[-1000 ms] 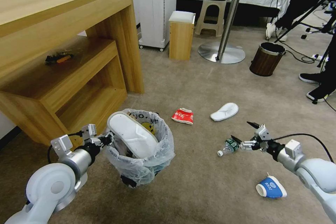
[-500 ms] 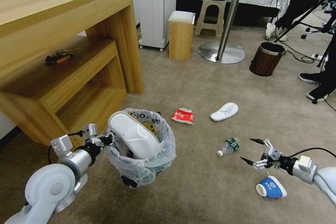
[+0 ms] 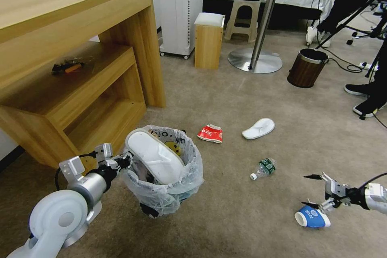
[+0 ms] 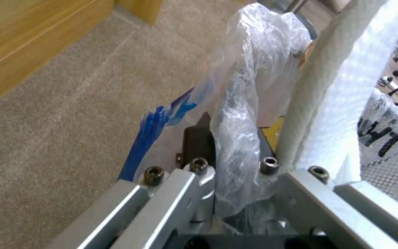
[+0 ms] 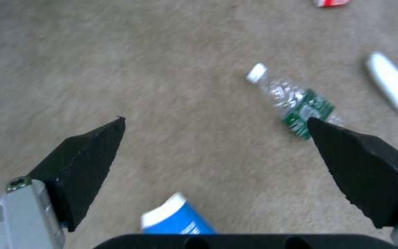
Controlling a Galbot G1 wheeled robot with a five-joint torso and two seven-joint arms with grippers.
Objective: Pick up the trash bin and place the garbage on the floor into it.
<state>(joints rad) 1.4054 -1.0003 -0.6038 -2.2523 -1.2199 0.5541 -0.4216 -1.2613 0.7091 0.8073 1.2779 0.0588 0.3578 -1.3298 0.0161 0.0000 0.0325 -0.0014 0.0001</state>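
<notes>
**Right claw wide open over the blue cup, bin half loaded**

Head view first: the right gripper [image 3: 313, 190] is spread wide with nothing in it, hanging just above the blue-white cup [image 3: 312, 216] down at 5 o'clock of the picture. The left gripper [image 3: 121, 160] is clamped on the rim of the trash bin [image 3: 163, 175], at the bin's 9 o'clock, bin held off the floor [image 3: 225, 100]. One white slipper [image 3: 155, 160] is already in it, sticking out tilted.

Still on the carpet: the cup, the bottle [image 3: 263, 168], a red wrapper [image 3: 211, 133] and a second slipper [image 3: 259, 128]. So I'd say under halfway.

Left wrist view: fingers pinch the bag [image 4: 243, 114] and rim.

Right wrist view: the bottle [image 5: 295, 100] lies flat, long axis running 10-to-4, cap toward 10 o'clock.
</notes>
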